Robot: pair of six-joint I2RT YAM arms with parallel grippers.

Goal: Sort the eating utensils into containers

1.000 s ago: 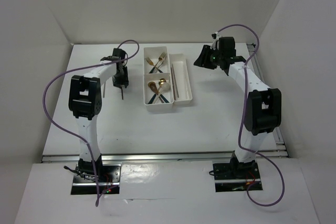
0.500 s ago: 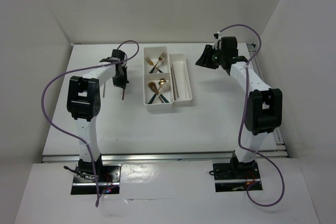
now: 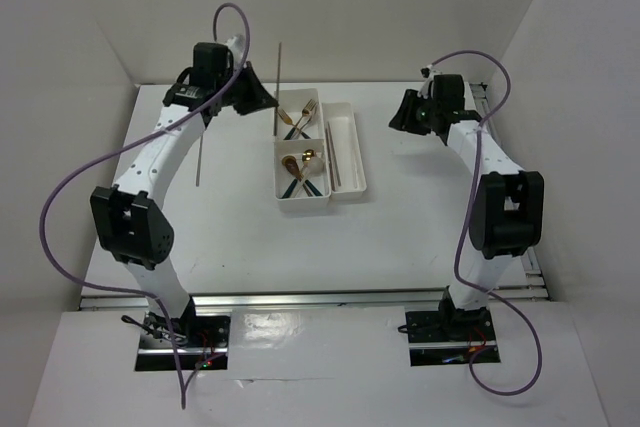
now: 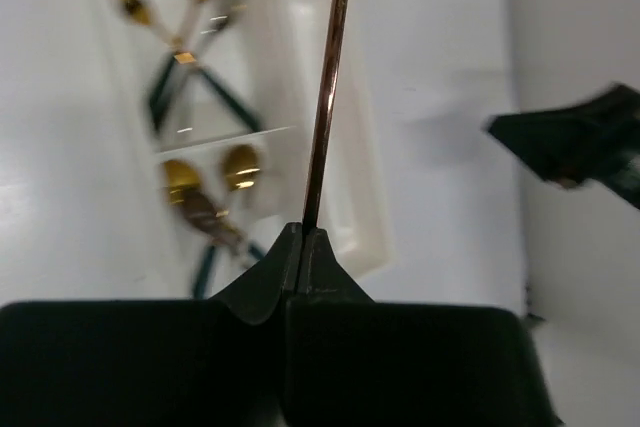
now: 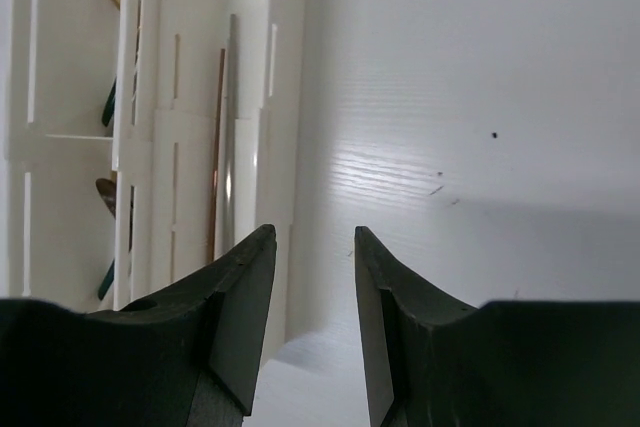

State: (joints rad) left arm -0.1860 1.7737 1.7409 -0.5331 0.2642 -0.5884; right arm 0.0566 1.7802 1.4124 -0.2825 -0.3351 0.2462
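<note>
Centrally, the white tray (image 3: pixel 303 206) holds gold forks (image 3: pixel 300 117) in its far square bin, spoons (image 3: pixel 303 169) in the near one, and chopsticks (image 3: pixel 333 159) in the long right bin. The left arm is raised by the tray's far left corner. Its left gripper (image 4: pixel 303 237) is clenched on a brown chopstick (image 4: pixel 328 87) whose long axis runs near-to-far from overhead; how steeply it tilts is unclear. The right gripper (image 5: pixel 312 237) hangs parted and empty, right of the tray.

top: looking down from above-behind, far | wrists: looking forward, near | all three sharing the white tray (image 3: pixel 305 205)
</note>
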